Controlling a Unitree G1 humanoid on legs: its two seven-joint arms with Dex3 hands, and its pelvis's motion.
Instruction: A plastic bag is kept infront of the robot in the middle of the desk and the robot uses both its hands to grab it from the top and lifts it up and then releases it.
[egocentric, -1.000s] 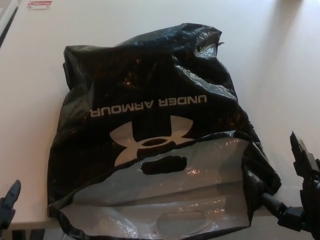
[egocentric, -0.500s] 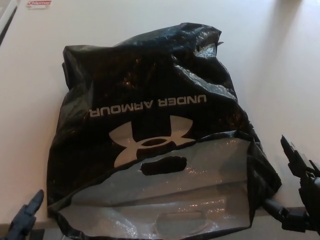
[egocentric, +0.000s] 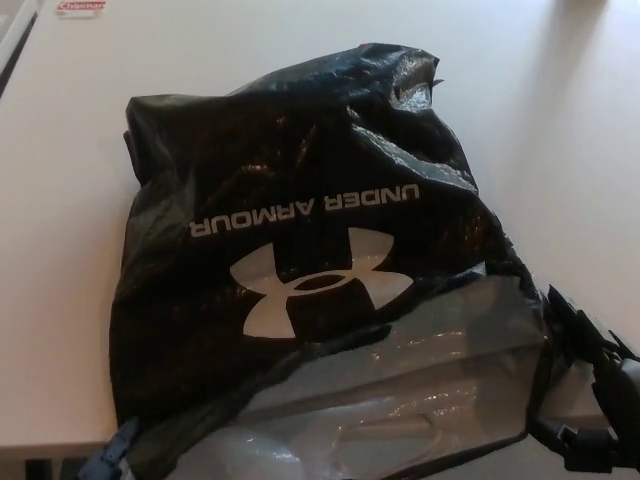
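A pale, smooth worktop is filling the head view, daylight falling softly across its matte surface, and one small red-and-white label is lying flat at its far left edge. One plastic bag is sitting in the middle of the worktop: glossy black film, heavily creased and crumpled, bulging into a rounded mound, with white block lettering and a white interlocking logo printed on the side facing the camera, both reading upside down from here. Its open mouth is facing the robot, showing a silvery grey, shiny lining with a slot-shaped handle cutout near the bottom edge. Two robot hands are showing. The right hand is pressing against the bag's near right corner, its black fingers touching the film, though whether they are clenching it cannot be told. The left hand is peeking out as a bluish sliver beneath the bag's near left corner, its state hidden.
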